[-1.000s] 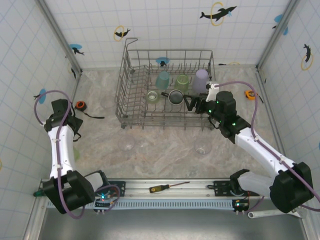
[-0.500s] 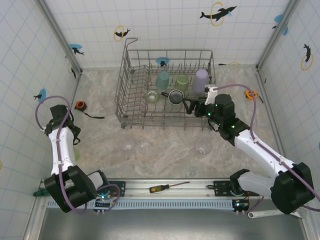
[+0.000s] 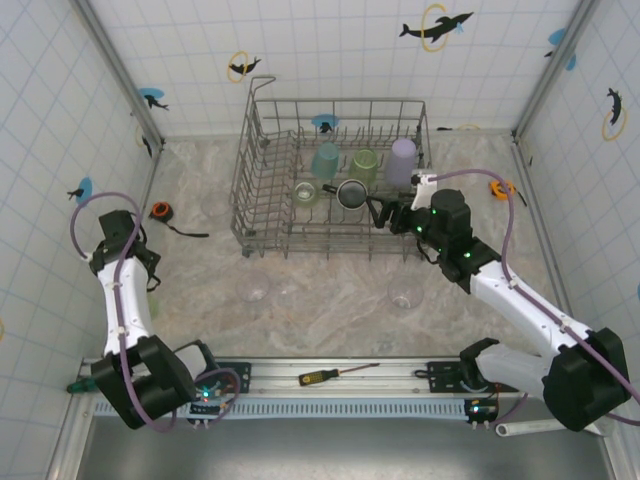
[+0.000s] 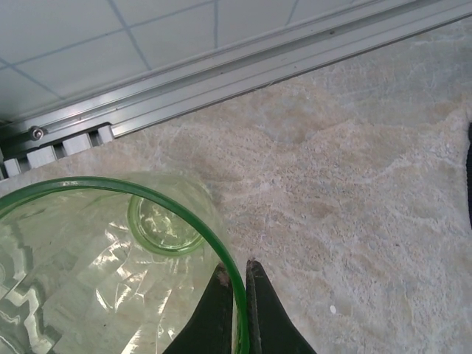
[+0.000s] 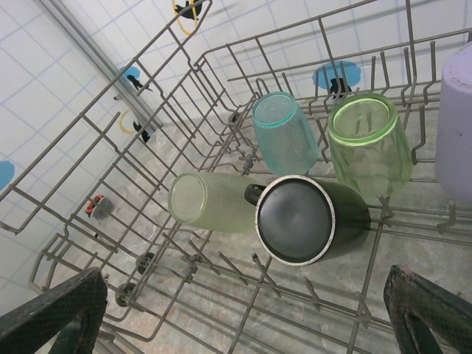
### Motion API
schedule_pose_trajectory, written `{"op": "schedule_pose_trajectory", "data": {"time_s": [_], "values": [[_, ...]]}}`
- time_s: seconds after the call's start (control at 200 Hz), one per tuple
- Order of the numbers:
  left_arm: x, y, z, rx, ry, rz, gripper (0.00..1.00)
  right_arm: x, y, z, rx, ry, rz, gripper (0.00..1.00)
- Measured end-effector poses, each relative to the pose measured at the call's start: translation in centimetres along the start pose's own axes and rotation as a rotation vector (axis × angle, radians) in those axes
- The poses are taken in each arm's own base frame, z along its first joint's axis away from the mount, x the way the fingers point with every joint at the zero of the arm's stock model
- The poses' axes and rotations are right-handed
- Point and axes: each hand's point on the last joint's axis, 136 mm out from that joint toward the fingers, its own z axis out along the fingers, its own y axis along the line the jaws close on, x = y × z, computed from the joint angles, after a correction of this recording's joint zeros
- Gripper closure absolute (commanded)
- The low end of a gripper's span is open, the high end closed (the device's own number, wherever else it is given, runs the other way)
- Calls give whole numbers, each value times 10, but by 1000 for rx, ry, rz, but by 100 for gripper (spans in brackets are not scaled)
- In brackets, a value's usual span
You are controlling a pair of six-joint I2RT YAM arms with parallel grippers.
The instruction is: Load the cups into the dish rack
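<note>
My left gripper [image 4: 237,270] is shut on the rim of a pale green cup [image 4: 88,258] standing on the table near the left wall, one finger inside it and one outside. From above, that left gripper [image 3: 143,288] points down beside the cup [image 3: 152,304]. The dish rack [image 3: 262,130] holds a teal cup [image 5: 284,133], a green cup [image 5: 369,144], a lavender cup [image 5: 459,125], a frosted pale green cup [image 5: 210,203] on its side and a black mug [image 5: 306,221]. My right gripper [image 5: 243,324] hangs open and holds nothing at the rack's front right. Clear glasses [image 3: 256,290] [image 3: 405,294] stand in front of the rack.
Orange tape measures lie at the left [image 3: 160,210] and at the far right [image 3: 500,187]. A screwdriver [image 3: 325,376] rests on the near rail. Tiled walls enclose the table, and an aluminium rail [image 4: 221,74] runs along the wall by the green cup.
The left gripper has closed from wide open onto the green cup's rim after sinking a little toward the near side. The right arm has shifted only slightly.
</note>
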Motion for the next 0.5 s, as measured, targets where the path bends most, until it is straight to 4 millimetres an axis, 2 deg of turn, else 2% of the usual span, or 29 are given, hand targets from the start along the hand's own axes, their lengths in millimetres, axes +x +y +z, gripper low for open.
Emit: {"op": "schedule_pose_trajectory", "data": {"time_s": [0.29, 0.5], "values": [[6, -29, -10, 168, 55, 17, 100, -3, 1, -5, 1, -17, -2, 0], [7, -54, -29, 325, 83, 17, 100, -2, 2, -5, 0, -16, -2, 0]]}}
